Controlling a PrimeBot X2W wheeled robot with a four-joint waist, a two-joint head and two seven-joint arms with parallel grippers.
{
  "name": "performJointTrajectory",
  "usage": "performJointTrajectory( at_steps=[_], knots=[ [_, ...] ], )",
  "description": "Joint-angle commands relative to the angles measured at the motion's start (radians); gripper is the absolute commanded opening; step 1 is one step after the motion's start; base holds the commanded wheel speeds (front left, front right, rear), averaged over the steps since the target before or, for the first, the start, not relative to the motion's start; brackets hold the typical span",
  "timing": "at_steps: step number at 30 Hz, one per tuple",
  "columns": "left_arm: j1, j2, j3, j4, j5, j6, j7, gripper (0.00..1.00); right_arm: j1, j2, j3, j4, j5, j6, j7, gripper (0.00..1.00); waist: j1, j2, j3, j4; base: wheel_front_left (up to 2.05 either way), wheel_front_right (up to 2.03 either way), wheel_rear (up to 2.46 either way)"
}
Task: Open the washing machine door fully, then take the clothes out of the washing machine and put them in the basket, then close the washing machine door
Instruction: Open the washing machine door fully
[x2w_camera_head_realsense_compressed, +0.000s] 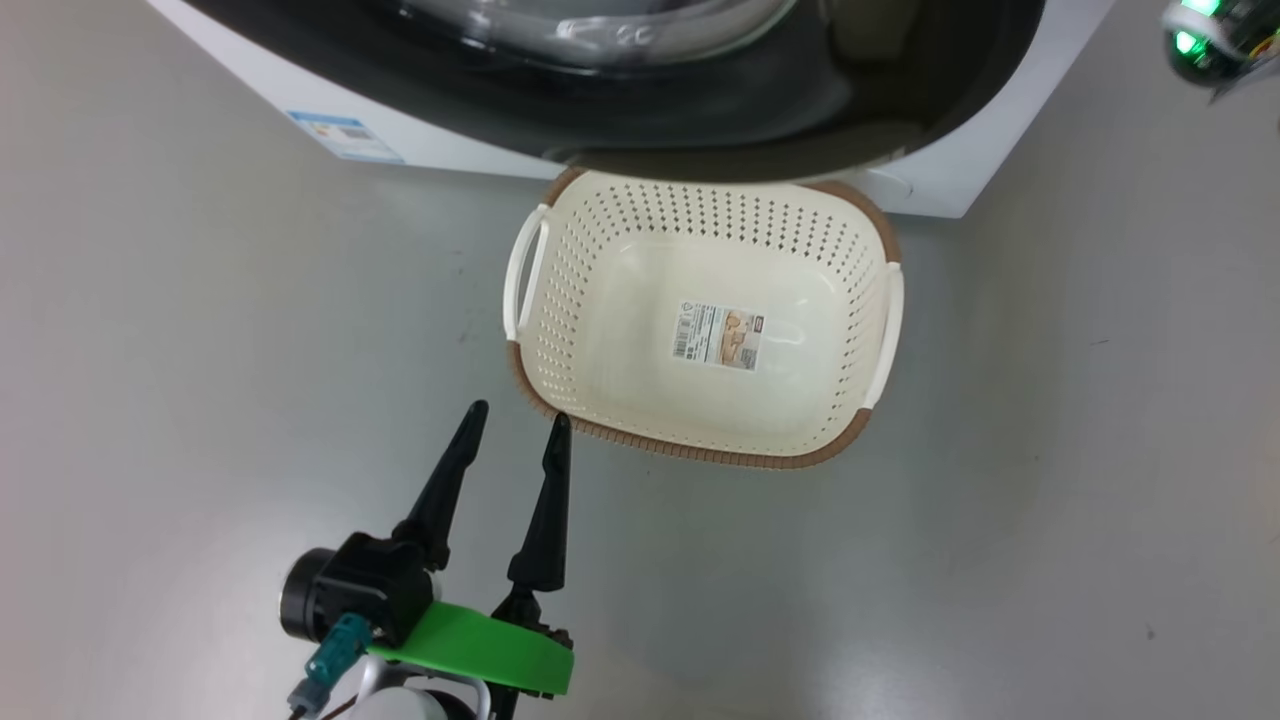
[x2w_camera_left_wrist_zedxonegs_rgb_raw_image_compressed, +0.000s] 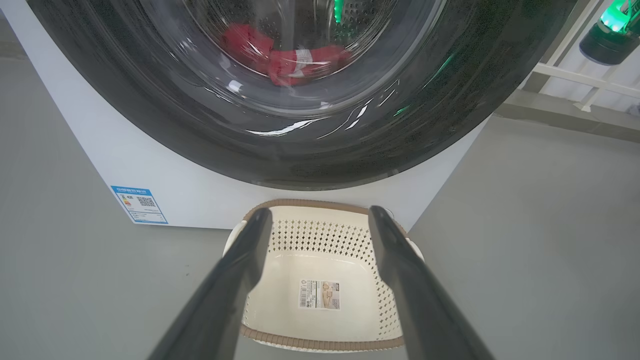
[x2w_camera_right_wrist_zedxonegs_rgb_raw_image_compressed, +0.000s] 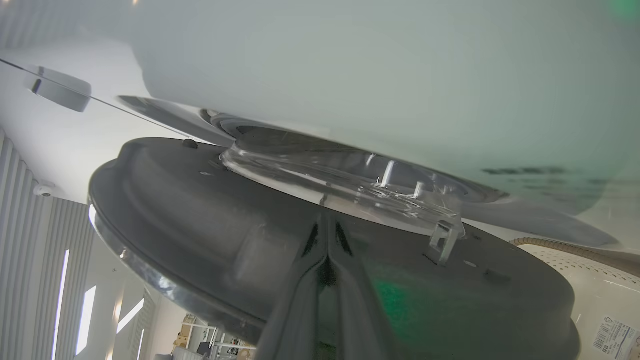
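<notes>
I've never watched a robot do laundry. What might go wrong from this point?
1. The right tool, fingers shut, seems to push the washing machine door by its smooth inner face. The thin tips might slip, letting the door swing shut.
2. The left tool hangs open beside the near rim of the basket. A nudge could shift the basket, and the clothes might later miss it.

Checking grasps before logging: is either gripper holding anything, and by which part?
Nothing is held. The left gripper hangs open; the right gripper is shut, empty, tips by the washing machine door.
</notes>
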Motion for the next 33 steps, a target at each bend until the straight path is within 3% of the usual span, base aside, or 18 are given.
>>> performJointTrajectory(
  at_steps=[1,33],
  knots=[
    [0.0,0.012,0.036,-0.015,0.005,0.002,-0.009,1.0,0.034,0.033,0.014,-0.04,-0.009,0.005,0.018,0.0,-0.0001,0.0,-0.015,-0.013,0.0,0.0,0.0],
    [0.078,0.012,0.078,-0.012,0.045,-0.013,-0.009,1.0,0.418,0.172,0.049,-0.296,-0.107,0.005,0.154,0.0,-0.0001,0.0,-0.167,-0.048,0.0,0.0,0.0]
  ],
)
